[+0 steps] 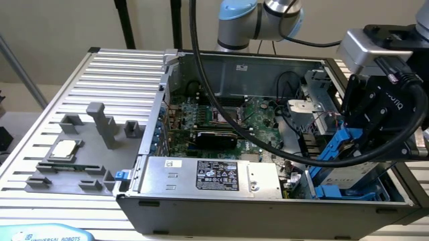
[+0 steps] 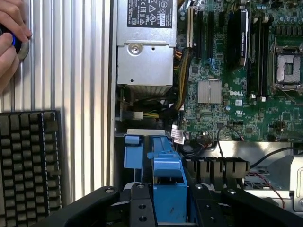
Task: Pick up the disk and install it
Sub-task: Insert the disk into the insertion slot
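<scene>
In the exterior view the disk (image 1: 348,173) is tilted, low in the case (image 1: 201,206) at four o'clock, under the gripper (image 1: 358,150). The wrist view adds a hand (image 2: 9,42) and keyboard (image 2: 28,165) (both outside the case). There the fingers (image 2: 142,205) clamp the disk, its blue edge between them.

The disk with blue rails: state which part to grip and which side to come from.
Grip the disk at its blue carrier rails, fingers on its two flat sides, coming from above through the open computer case. Its flat body stands tilted inside, with the case walls close beside it. The gripper clamps it this way.
</scene>
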Controlling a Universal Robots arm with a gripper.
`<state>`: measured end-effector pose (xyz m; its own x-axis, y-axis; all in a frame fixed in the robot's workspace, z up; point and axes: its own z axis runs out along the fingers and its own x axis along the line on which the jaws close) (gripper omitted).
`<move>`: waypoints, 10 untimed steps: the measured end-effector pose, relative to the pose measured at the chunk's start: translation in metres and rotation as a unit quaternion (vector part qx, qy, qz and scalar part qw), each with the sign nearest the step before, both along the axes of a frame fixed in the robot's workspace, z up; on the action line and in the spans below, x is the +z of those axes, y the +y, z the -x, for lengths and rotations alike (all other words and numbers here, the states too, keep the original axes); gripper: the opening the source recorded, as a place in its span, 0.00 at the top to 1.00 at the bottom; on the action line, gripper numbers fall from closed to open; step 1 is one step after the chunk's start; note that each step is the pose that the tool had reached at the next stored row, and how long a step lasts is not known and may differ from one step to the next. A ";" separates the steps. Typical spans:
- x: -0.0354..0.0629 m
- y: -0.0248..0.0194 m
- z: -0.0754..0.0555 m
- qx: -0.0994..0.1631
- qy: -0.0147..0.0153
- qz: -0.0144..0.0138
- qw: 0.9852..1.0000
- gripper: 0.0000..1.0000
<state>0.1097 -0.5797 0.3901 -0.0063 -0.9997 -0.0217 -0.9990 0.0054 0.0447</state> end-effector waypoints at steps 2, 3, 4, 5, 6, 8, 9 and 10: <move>-0.0035 -0.0001 0.000 0.000 0.000 0.000 1.000 0.67; -0.0054 -0.0001 0.000 0.000 0.000 0.000 1.000 0.67; -0.0072 -0.0002 0.000 0.000 0.000 0.000 1.000 0.67; -0.0090 -0.0002 0.000 0.000 0.000 0.000 1.000 0.67; -0.0109 -0.0003 0.000 0.000 0.000 0.000 1.000 0.67; -0.0146 -0.0004 0.000 0.000 0.000 0.000 1.000 0.67; -0.0162 -0.0005 0.000 0.000 0.000 0.000 1.000 0.67; -0.0179 -0.0006 0.000 0.000 0.000 0.000 1.000 0.67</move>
